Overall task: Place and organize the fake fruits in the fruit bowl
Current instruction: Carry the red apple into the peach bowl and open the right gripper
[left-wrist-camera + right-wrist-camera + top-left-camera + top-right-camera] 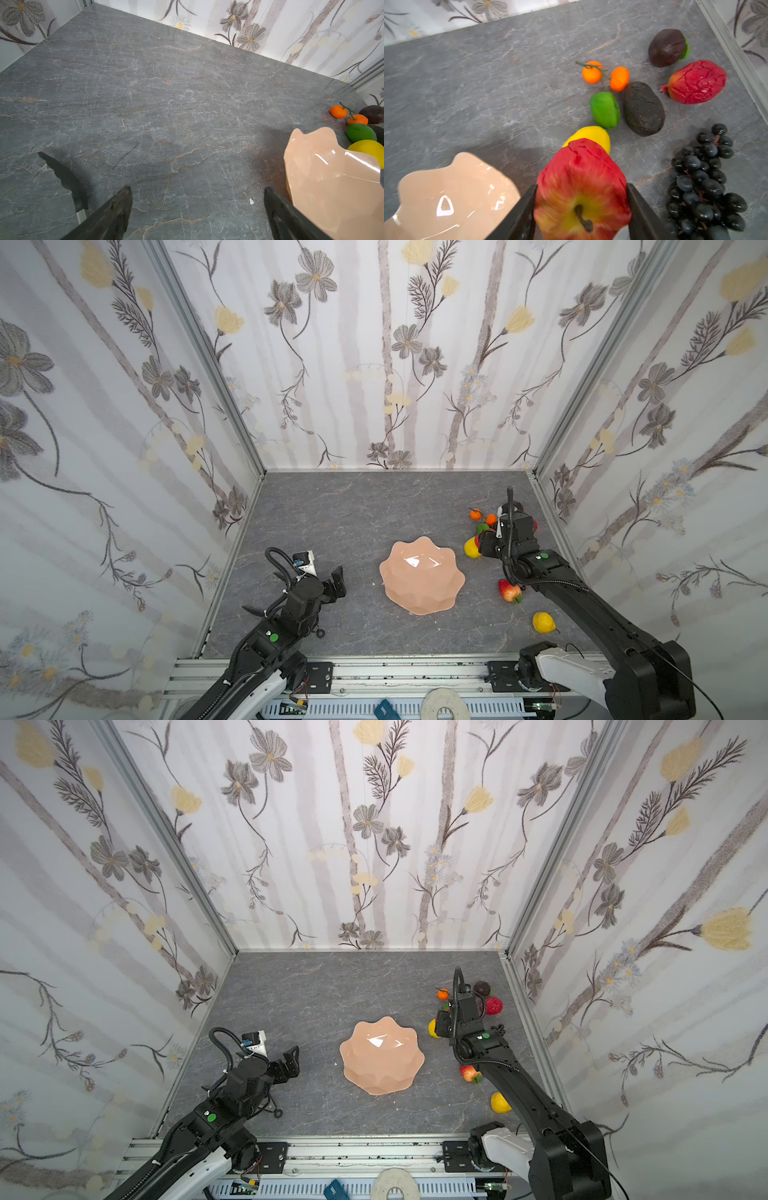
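so the right gripper (580, 190) is clamped on the red apple (581, 174), stem pointing back at the wrist camera, near the right edge of the counter (353, 510). The fruit bowl (419, 585) sits mid-counter with open room left of it. The left gripper (197, 188) hangs wide open.

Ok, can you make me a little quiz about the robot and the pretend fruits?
1. True or false: the fruit bowl already has fruit in it.
2. Pick one: what is the right gripper gripping? A) green lime B) red apple C) grape bunch
3. Fill in: the ___ gripper is open and holding nothing.

Key
1. False. The bowl is empty.
2. B. Its fingers press on both sides of the apple.
3. The left gripper.
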### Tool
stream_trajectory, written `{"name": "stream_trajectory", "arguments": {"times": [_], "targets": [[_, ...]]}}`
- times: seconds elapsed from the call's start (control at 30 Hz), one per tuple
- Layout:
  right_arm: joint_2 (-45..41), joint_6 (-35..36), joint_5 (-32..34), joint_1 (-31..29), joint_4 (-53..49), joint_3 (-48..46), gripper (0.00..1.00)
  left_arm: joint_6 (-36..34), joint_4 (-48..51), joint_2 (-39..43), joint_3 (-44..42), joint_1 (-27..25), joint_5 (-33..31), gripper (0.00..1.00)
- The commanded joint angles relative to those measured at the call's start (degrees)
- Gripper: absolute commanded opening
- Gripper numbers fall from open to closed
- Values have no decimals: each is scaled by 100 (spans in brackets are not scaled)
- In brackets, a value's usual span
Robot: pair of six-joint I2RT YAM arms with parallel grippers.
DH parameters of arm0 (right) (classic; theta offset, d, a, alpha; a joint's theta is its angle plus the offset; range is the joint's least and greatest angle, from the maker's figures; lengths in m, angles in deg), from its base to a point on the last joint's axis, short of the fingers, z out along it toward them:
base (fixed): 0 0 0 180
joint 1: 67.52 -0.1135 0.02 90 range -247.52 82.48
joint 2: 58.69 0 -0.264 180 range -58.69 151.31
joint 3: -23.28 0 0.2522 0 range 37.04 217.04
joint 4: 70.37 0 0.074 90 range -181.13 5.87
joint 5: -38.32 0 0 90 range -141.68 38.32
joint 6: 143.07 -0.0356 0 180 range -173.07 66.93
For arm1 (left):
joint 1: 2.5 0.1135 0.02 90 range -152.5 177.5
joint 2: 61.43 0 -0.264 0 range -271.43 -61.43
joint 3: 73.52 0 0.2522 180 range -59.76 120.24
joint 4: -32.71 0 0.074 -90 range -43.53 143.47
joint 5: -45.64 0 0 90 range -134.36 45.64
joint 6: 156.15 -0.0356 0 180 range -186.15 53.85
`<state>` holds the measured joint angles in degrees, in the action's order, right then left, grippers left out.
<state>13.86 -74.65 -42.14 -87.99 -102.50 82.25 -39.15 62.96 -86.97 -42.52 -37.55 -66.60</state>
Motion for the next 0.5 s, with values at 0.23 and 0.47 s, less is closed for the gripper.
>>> {"name": "stream_trajectory", "arguments": {"times": [0.23, 0.47], "targets": [[153, -408, -48, -1787, 147, 432, 59, -29, -227, 14, -21, -1, 88, 100], [1136, -582, 74, -2651, 412, 771, 59, -33, -236, 23, -29, 6, 112, 100]]}}
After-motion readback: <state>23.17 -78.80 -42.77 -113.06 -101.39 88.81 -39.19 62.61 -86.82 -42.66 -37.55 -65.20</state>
